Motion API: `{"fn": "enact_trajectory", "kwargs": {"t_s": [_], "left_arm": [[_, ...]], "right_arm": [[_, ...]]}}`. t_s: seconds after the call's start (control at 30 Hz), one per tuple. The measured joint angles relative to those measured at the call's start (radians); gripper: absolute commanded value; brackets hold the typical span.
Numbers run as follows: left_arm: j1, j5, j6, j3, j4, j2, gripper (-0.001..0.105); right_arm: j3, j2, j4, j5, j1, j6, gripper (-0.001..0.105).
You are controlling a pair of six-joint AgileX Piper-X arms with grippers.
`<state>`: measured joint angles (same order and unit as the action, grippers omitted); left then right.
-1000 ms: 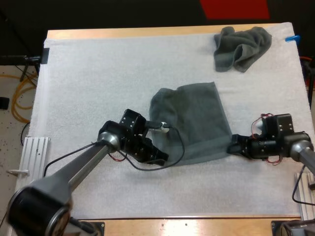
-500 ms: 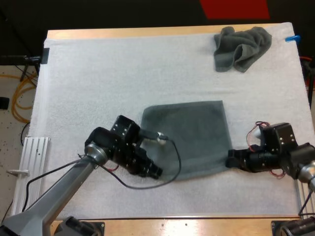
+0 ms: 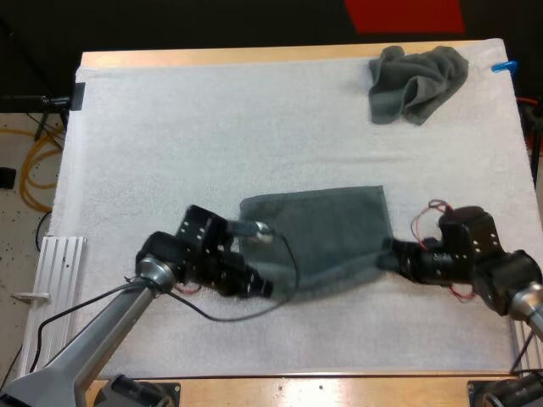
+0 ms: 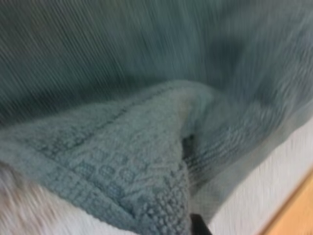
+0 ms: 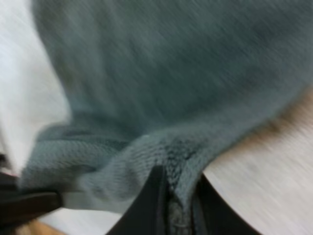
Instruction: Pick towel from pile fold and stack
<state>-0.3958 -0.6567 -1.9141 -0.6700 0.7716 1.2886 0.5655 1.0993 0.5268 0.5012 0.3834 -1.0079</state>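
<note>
A dark grey-green towel (image 3: pixel 327 233) lies spread on the white mat (image 3: pixel 170 153), nearer the front edge. My left gripper (image 3: pixel 265 288) is at its near left corner, shut on the hem (image 4: pixel 146 196), where the cloth bunches over a black fingertip (image 4: pixel 198 226). At the near right corner my right gripper (image 3: pixel 392 256) is shut on the towel, its black fingers (image 5: pixel 155 203) pinching a fold of cloth (image 5: pixel 176 152). A second towel (image 3: pixel 416 80) sits crumpled at the far right of the mat.
The wooden table edge (image 3: pixel 339 390) runs just beyond the mat's front border. Open mat stretches across the far left and centre.
Both grippers have drawn the towel toward the table's front. Its far edge has come closer and its bunched left side has spread wider. The crumpled towel has not moved.
</note>
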Motion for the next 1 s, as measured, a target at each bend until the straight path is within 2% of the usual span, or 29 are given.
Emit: {"fn": "enact_trajectory", "kwargs": {"t_s": [0.13,0.37,0.53,0.63,0.9,1.0], "left_arm": [[0.081,-0.014,-0.046,0.0,-0.132,0.044,0.0],[0.159,-0.121,-0.152,0.0,-0.358,0.203,0.0],[0.163,-0.128,-0.189,0.0,-0.491,0.275,0.0],[0.163,-0.1,-0.189,0.0,-0.539,0.285,0.0],[0.163,-0.015,-0.182,0.0,-0.584,0.285,0.0],[0.163,-0.006,-0.159,0.0,-0.608,0.285,0.006]], "right_arm": [[0.0,0.094,-0.207,0.0,0.0,0.118,0.0],[0.0,0.27,-0.468,-0.026,-0.035,0.266,0.0],[0.0,0.334,-0.544,-0.027,-0.062,0.288,0.0],[0.0,0.363,-0.577,-0.027,-0.062,0.288,0.0],[0.0,0.409,-0.644,-0.027,-0.062,0.283,0.0],[0.0,0.409,-0.662,-0.027,-0.062,0.262,0.003]]}}
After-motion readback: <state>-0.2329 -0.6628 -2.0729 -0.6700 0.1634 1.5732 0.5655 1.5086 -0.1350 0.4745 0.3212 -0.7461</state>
